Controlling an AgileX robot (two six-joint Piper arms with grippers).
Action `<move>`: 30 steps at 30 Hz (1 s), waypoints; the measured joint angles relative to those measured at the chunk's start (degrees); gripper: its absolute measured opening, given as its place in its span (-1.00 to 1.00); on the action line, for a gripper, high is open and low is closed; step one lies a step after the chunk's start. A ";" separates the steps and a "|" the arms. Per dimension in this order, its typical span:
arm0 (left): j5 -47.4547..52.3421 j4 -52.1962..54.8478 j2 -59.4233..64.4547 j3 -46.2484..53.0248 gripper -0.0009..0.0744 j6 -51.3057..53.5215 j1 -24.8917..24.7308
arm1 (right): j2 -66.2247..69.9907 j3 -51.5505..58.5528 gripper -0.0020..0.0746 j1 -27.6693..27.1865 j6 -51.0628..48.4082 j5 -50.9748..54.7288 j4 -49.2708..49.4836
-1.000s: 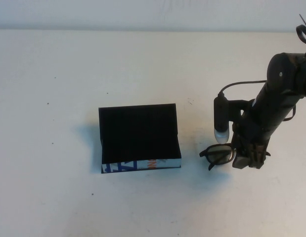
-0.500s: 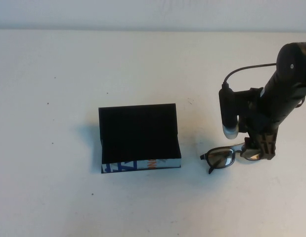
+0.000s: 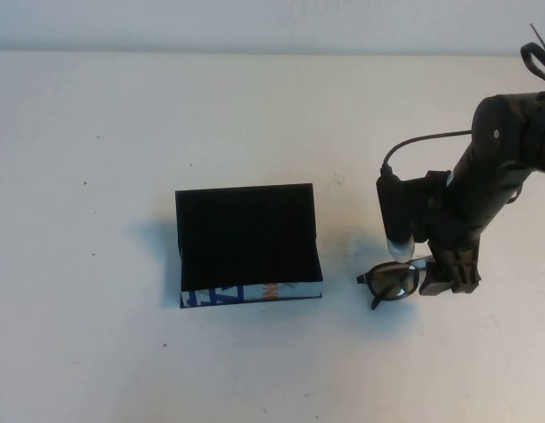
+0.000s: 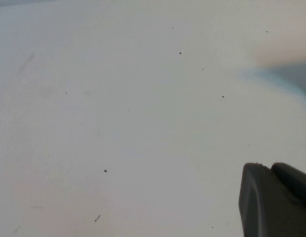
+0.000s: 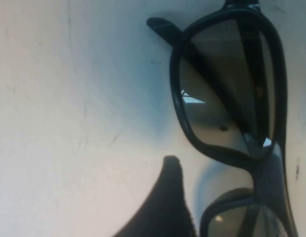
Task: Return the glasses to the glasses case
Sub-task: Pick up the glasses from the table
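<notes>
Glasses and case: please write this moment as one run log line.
glasses: on table, right of case | glasses case: open, empty | right gripper: at glasses | left gripper: over bare table

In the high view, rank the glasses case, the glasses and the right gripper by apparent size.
1. glasses case, clearly largest.
2. and 3. glasses and right gripper: unsure, since the gripper covers part of the glasses.

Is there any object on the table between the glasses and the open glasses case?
No. The glasses lie right of the glasses case, with only bare table between. The right claw is at the glasses; the left claw is parked elsewhere.
</notes>
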 joint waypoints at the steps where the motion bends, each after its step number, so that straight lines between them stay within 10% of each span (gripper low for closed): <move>1: 0.00 0.00 0.00 0.00 -0.98 0.00 0.00 | 0.29 0.00 0.58 0.00 -0.24 -0.10 0.33; 30: 0.00 0.00 0.00 0.00 -0.98 0.00 0.00 | 2.05 0.00 -0.02 0.33 -0.96 3.16 0.03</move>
